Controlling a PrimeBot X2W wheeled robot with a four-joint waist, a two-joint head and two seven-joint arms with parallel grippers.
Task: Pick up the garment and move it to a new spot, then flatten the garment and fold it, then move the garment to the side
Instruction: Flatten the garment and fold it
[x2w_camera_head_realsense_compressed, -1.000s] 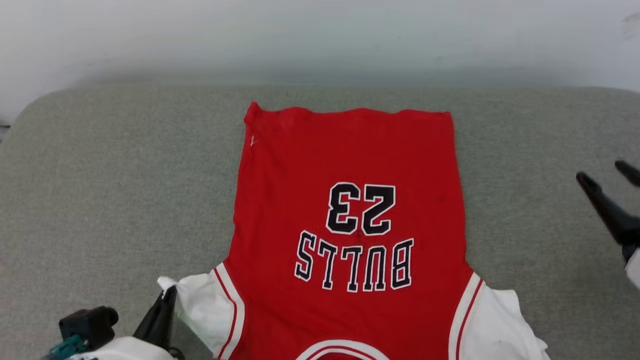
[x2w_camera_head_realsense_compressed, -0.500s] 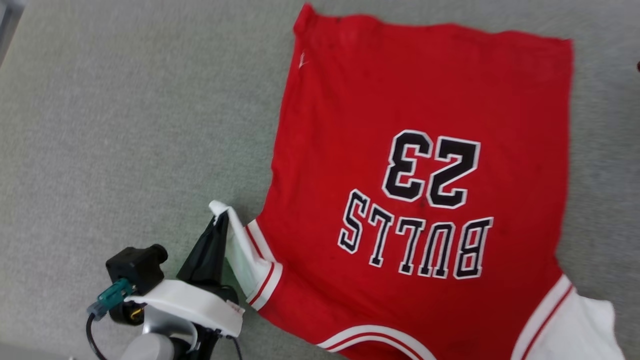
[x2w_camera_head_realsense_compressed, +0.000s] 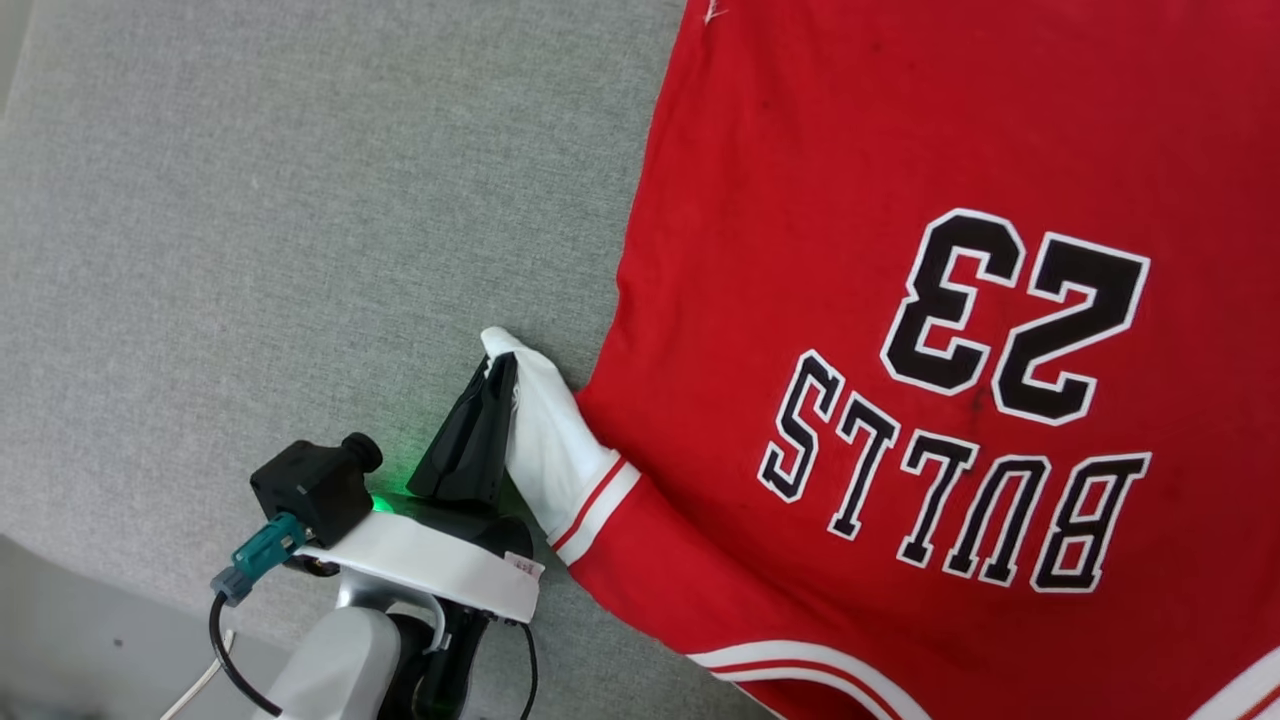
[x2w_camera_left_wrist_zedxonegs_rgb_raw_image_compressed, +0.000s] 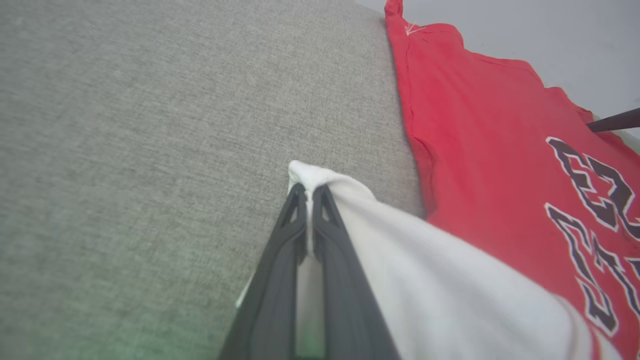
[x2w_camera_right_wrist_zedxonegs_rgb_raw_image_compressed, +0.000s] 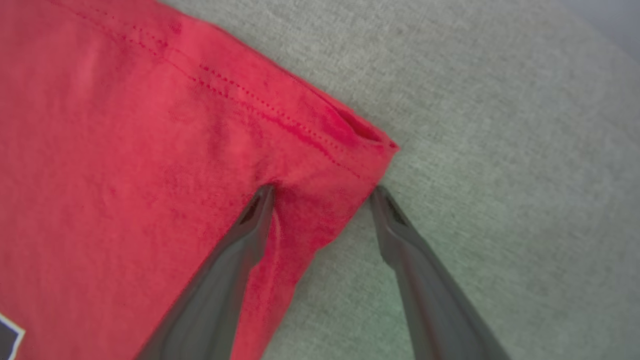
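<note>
The garment (x2w_camera_head_realsense_compressed: 900, 150), a red jersey with black "BULLS 23" lettering, lies spread flat on the grey fabric surface, print facing up. My left gripper (x2w_camera_head_realsense_compressed: 497, 368) is shut on the tip of its white sleeve (x2w_camera_head_realsense_compressed: 550, 440), which stands pinched and lifted; the left wrist view shows the fingertips (x2w_camera_left_wrist_zedxonegs_rgb_raw_image_compressed: 300, 197) pressed together on that sleeve (x2w_camera_left_wrist_zedxonegs_rgb_raw_image_compressed: 425, 280). My right gripper (x2w_camera_right_wrist_zedxonegs_rgb_raw_image_compressed: 322, 192) is open at the garment's hem corner (x2w_camera_right_wrist_zedxonegs_rgb_raw_image_compressed: 350, 145), one finger resting on the red cloth and the other on the grey surface. A dark finger (x2w_camera_left_wrist_zedxonegs_rgb_raw_image_compressed: 615, 120) of the right gripper shows beyond the garment.
The grey fabric surface (x2w_camera_head_realsense_compressed: 250, 200) stretches wide to the left of the garment. Its front edge runs across the lower left corner, with pale floor (x2w_camera_head_realsense_compressed: 80, 640) beyond. A pale wall (x2w_camera_left_wrist_zedxonegs_rgb_raw_image_compressed: 500, 25) stands behind the far edge.
The head camera has swung down and closer, so the whole picture shifted. The left gripper stays shut on the white sleeve, which is now drawn up narrower. The right gripper has left the head view.
</note>
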